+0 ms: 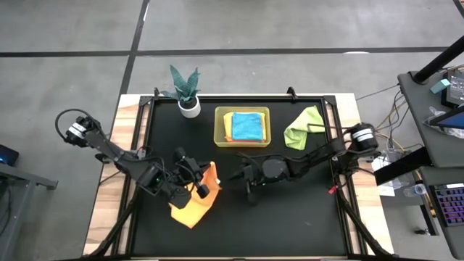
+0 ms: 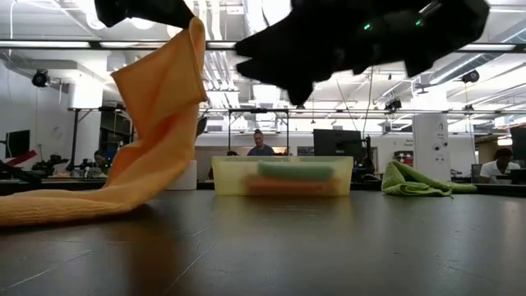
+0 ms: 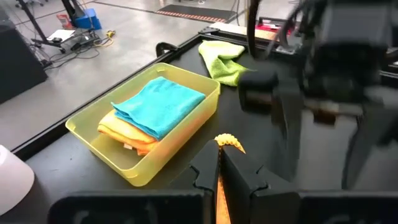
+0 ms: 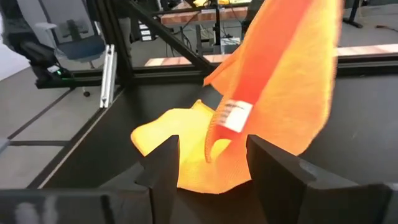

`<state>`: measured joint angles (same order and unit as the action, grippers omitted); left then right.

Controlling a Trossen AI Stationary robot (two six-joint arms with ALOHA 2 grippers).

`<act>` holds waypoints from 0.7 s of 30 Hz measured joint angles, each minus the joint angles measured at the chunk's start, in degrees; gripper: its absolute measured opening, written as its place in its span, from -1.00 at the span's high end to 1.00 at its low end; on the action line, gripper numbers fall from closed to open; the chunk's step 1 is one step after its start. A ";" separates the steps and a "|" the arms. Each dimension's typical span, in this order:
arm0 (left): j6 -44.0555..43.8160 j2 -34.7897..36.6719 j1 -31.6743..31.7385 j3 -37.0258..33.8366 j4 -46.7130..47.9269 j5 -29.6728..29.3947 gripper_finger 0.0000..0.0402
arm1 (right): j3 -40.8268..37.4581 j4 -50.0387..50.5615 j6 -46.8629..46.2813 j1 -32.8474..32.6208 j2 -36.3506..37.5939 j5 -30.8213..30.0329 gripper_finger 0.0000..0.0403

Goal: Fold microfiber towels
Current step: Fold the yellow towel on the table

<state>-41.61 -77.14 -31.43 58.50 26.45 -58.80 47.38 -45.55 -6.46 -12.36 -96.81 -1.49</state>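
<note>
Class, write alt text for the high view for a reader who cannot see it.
The left gripper holds up a corner of an orange towel on the black table; the open right gripper sits beside it. Behind: a yellow bin with a blue towel, and a green towel.

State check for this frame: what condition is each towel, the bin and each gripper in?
Orange towel: unfolded, one corner lifted, the rest trailing on the table.
Left gripper: shut on the orange towel's raised corner.
Right gripper: open, empty, beside the raised towel.
Teal towel: folded, lying on top in the bin.
Folded orange towel: in the bin under the teal one.
Lime green towel: crumpled on the table, unfolded.
Yellow bin: upright, holding two towels.
</note>
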 joint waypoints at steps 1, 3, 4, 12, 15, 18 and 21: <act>0.04 0.00 0.25 0.00 -0.01 0.00 1.00 | 1.07 -0.11 -0.01 -0.02 -1.46 -0.03 0.13; 0.25 0.00 0.70 0.00 -0.12 0.00 1.00 | 3.34 -0.03 -0.28 -0.02 -4.19 -0.03 0.14; 0.41 0.00 0.76 0.00 -0.13 -0.01 1.00 | 4.59 -0.01 -0.73 -0.02 -5.50 -0.15 0.15; 1.92 0.00 1.28 0.00 -0.49 -0.03 1.00 | 13.20 7.59 -0.83 0.53 -11.02 -3.80 0.24; 1.99 0.00 1.45 0.00 -0.54 -0.03 1.00 | 15.70 12.49 1.00 0.61 -11.03 -5.90 0.37; 2.02 0.00 1.45 0.00 -0.53 -0.03 1.00 | 17.66 15.66 2.88 0.61 -11.00 -6.11 0.62; 2.02 0.00 1.45 -0.02 -0.51 -0.03 1.00 | 18.74 18.05 4.40 0.61 -10.96 -6.13 0.90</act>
<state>-39.59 -77.14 -29.98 58.48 25.93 -58.83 66.11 -27.50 -2.07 -11.75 -107.77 -7.62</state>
